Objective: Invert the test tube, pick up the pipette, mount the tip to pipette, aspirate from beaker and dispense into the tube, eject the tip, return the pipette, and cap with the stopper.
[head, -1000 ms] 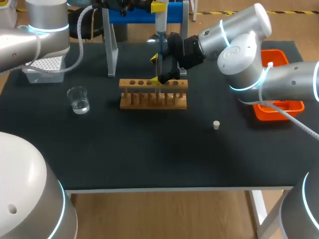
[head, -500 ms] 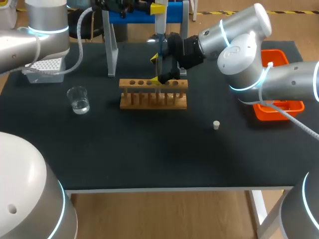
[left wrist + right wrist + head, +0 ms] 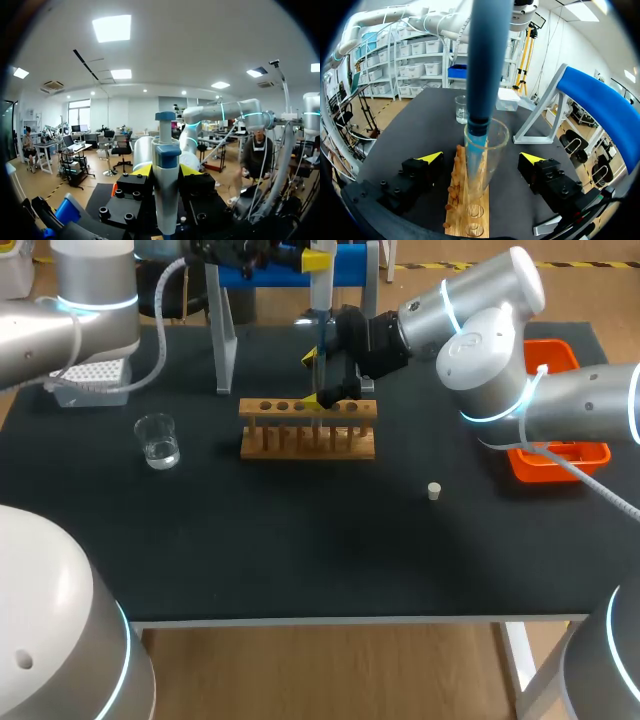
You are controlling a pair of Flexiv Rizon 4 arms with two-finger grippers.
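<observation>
Your black matte table (image 3: pixel 300 560) carried everything. Your left gripper (image 3: pixel 166 172) was clamped on the pipette (image 3: pixel 165 150), with a yellow tip pressed to each side of the smooth white and blue barrel. It held the pipette upright above the rack.

Your right gripper (image 3: pixel 481 159) stood wide open around the test tube (image 3: pixel 487 145). The clear glass tube stood upright at the wooden rack (image 3: pixel 308 430), between the two fingers with a gap on either side. The pipette's slim bluish tip reached down into its mouth.

The rack was a long block with a row of round holes. The orange plastic tray (image 3: pixel 575 455) sat at your right edge and the white tip box (image 3: pixel 88 378) far to your left.

The round glass beaker (image 3: pixel 158 440), with a little clear liquid in it, stood left of the rack. The small pale stopper (image 3: pixel 434 490) lay alone on the cloth, well apart from both grippers.

Nothing had shifted since half a second before: both arms and every item sat where they had been.
</observation>
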